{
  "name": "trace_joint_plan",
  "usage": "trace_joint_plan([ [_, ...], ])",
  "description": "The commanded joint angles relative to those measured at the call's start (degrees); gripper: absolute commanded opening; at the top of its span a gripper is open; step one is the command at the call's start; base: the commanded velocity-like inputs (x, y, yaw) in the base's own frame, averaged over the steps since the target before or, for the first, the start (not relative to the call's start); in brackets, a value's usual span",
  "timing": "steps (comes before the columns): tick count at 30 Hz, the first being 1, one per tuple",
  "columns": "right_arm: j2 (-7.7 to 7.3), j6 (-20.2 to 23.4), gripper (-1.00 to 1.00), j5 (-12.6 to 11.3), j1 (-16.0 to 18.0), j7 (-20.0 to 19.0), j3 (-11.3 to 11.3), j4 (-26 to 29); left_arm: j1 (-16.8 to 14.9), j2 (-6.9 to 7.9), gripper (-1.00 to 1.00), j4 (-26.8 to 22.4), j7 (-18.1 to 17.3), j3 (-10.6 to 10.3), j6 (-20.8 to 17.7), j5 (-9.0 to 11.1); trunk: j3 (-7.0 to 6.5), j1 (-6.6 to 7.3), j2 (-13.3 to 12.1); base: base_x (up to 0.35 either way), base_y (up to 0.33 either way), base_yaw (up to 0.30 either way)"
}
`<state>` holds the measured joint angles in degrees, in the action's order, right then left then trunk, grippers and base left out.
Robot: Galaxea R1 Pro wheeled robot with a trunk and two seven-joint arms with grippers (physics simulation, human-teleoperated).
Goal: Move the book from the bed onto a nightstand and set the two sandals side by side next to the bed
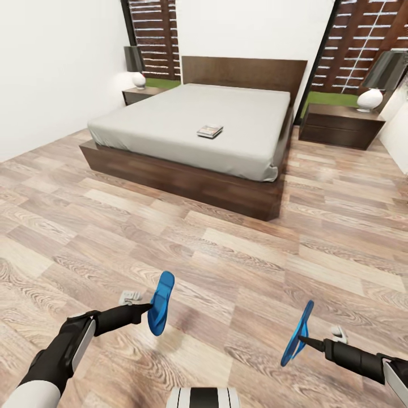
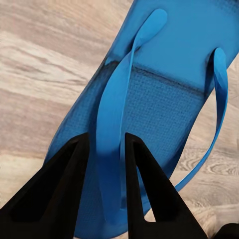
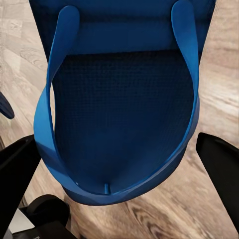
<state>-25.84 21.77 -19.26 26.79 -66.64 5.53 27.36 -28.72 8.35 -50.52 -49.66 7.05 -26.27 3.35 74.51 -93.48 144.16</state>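
Both bright blue sandals are off the wood-plank floor. My left gripper [image 1: 148,307] is shut on the thong strap of one sandal [image 1: 161,303], which stands on edge; in the left wrist view the fingers [image 2: 144,184] pinch the strap over the sole [image 2: 164,99]. My right gripper [image 1: 303,340] is shut on the other sandal [image 1: 298,333], with its fingers [image 3: 221,169] spread across the toe end of the sole [image 3: 124,109]. Well ahead stands the bed [image 1: 187,181] with its grey mattress. The small book [image 1: 209,131] lies flat on the mattress, near the foot.
A dark nightstand [image 1: 340,126] with a white lamp [image 1: 370,99] stands right of the bed, and another nightstand [image 1: 141,94] with a lamp [image 1: 139,79] at its left. White walls close the room on both sides. Open plank floor [image 1: 226,249] lies between me and the bed.
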Motion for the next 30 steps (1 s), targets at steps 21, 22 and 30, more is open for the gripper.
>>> trace_joint_plan([
  [21,0.52,-18.1,-1.0,-0.2,0.0,3.7,-0.3,-16.9,0.0,0.08,-1.0,13.2,0.3,0.1,9.8,-0.2,-4.62,0.55,-0.3,0.0,0.0,0.0],
  [22,0.53,-18.1,-1.0,-0.2,0.0,3.7,-0.3,-17.0,0.0,0.08,-1.0,14.1,0.3,0.1,10.7,-0.2,-4.84,0.57,-0.3,0.0,0.0,0.0],
  [30,0.57,-18.2,-1.0,5.9,0.0,3.7,-0.4,-18.1,0.0,0.01,-1.0,18.3,0.4,-0.2,12.5,-0.6,-6.61,0.78,-0.4,0.0,0.0,0.0],
])
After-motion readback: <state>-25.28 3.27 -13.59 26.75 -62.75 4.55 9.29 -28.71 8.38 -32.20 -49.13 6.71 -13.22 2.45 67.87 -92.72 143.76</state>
